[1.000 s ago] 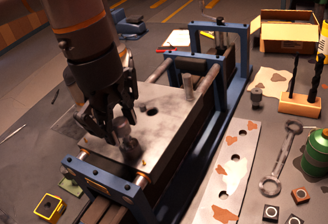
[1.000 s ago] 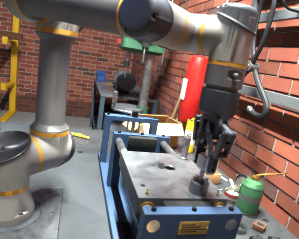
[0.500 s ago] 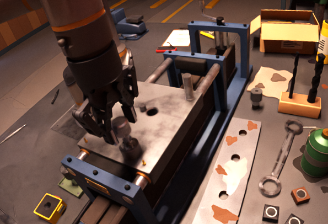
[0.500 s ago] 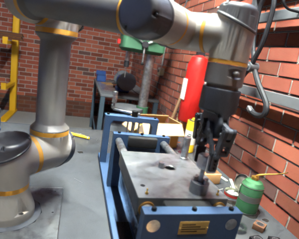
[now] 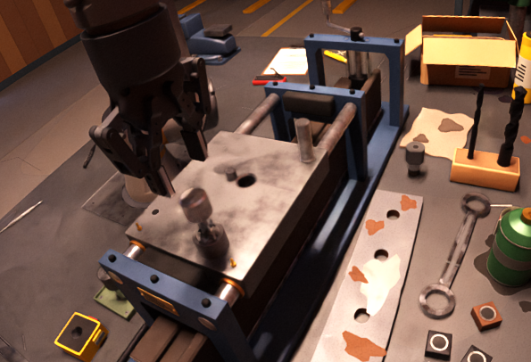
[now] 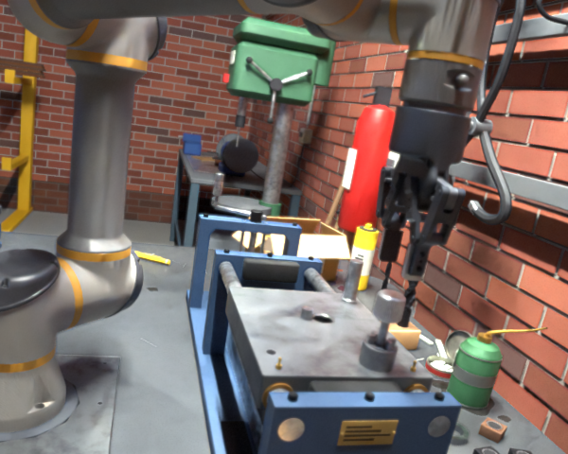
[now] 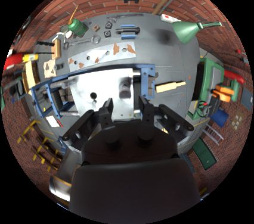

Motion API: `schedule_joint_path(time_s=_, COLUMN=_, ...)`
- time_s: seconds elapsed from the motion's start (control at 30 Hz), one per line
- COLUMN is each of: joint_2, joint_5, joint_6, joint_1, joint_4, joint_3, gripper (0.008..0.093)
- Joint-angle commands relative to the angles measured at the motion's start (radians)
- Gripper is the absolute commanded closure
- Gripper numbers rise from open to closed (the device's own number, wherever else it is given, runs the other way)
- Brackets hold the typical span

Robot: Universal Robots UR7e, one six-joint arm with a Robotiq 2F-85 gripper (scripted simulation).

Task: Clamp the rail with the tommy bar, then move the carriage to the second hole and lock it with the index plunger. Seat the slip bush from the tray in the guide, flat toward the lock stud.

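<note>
My gripper [image 5: 180, 171] [image 6: 403, 264] [image 7: 125, 110] hangs above the near end of the grey carriage [image 5: 238, 200] [image 6: 314, 337] [image 7: 104, 95], a short way over the index plunger [image 5: 198, 214] [image 6: 385, 322] [image 7: 125, 88], whose round knob stands on a thin stem in a dark collar. Further along the carriage top are the guide hole [image 5: 246, 180] [image 6: 323, 317] and the small lock stud [image 5: 230, 174] [image 6: 306, 313] beside it. The tommy bar [image 5: 343, 29] [image 6: 235, 207] sits on top of the tall blue frame at the far end of the rail. The slip bush [image 5: 414, 156] stands upright on the bench right of the fixture. The gripper is open and holds nothing.
Behind the fixture stand a cardboard box [image 5: 466, 49] and a yellow can [image 5: 530, 62]. To the right lie a drill-bit block [image 5: 486, 167], a perforated plate [image 5: 376, 267], a ring spanner [image 5: 454, 254] and a green spray can [image 5: 517, 245]. A yellow block [image 5: 80, 334] lies at the near left.
</note>
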Motion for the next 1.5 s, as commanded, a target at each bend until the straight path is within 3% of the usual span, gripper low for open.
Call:
schedule_joint_path(time_s=0.0, joint_2=0.0, joint_5=0.0, joint_6=0.0, joint_1=0.0, joint_4=0.0, joint_3=0.001, gripper=0.0414)
schedule_joint_path(time_s=0.27, joint_2=0.0, joint_5=0.0, joint_6=0.0, joint_1=0.0, joint_4=0.002, joint_3=-0.001, gripper=0.0534)
schedule_joint_path(time_s=0.63, joint_2=0.0, joint_5=0.0, joint_6=0.0, joint_1=0.0, joint_4=0.007, joint_3=-0.007, gripper=0.0534)
schedule_joint_path(time_s=0.93, joint_2=0.014, joint_5=0.0, joint_6=0.0, joint_1=0.0, joint_4=0.127, joint_3=-0.141, gripper=0.0534)
schedule_joint_path(time_s=1.17, joint_2=0.014, joint_5=0.0, joint_6=0.005, joint_1=0.005, joint_4=0.141, joint_3=-0.154, gripper=0.0534)
schedule_joint_path(time_s=1.47, joint_2=-0.028, joint_5=0.0, joint_6=0.144, joint_1=0.145, joint_4=0.142, joint_3=-0.113, gripper=0.0534)
